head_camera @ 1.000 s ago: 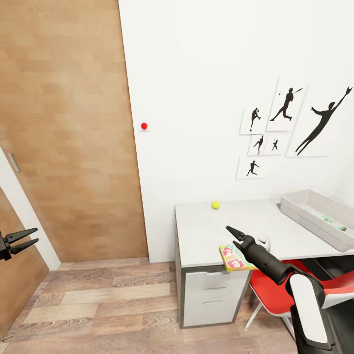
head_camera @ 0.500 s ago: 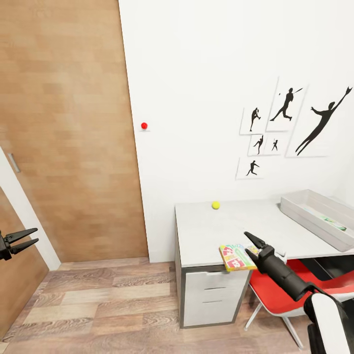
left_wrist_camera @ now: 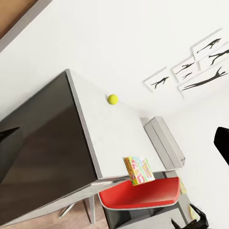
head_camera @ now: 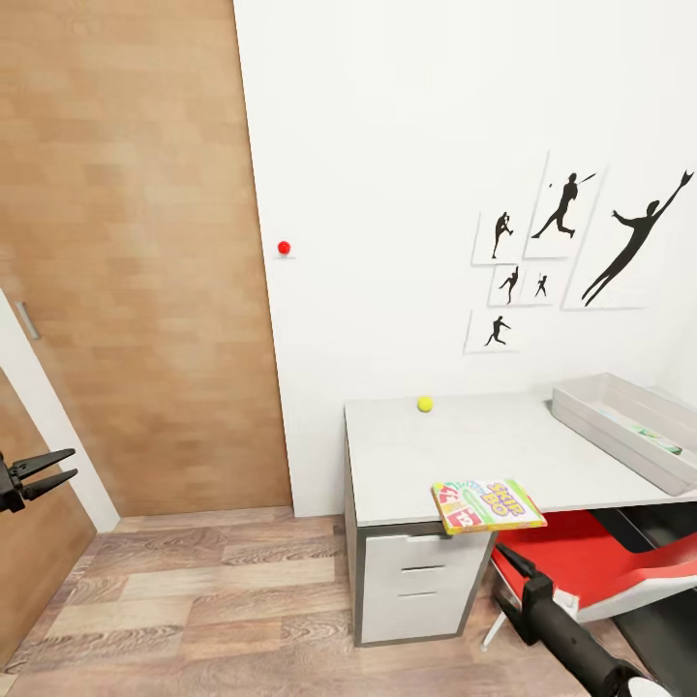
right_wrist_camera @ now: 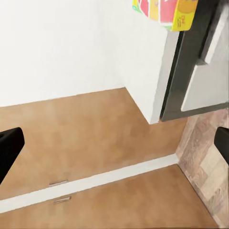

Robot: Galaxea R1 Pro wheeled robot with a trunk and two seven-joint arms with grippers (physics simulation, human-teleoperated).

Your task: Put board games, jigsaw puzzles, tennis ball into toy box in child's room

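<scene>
Right arm has dropped away since a second ago: back then the right gripper (head_camera: 510, 562) was up over the Skip-Bo box (head_camera: 487, 504), now it's hanging below the desk's front edge, in front of the red chair (head_camera: 590, 564), well clear of the game. In the right wrist view its two dark fingertips (right_wrist_camera: 9, 149) sit far apart at opposite sides of the picture, so the jaws are spread and empty.

That box lies flat at the front edge of the desk (head_camera: 426, 450), one corner poking out over the drawers (head_camera: 418, 573). "SKIP BO" reads clearly on the green-yellow cover.

Tennis ball (head_camera: 425, 404) is at the desk's back edge near the wall. Toy box (head_camera: 625, 422) sits at the right end of the desk, with something green and white lying flat inside; can't read it.

Left gripper (head_camera: 46, 471) hovers by the wooden door (head_camera: 126, 252), fingers slightly parted, nothing between them. Sports-silhouette pictures (head_camera: 571, 247) hang on the wall above the desk.
</scene>
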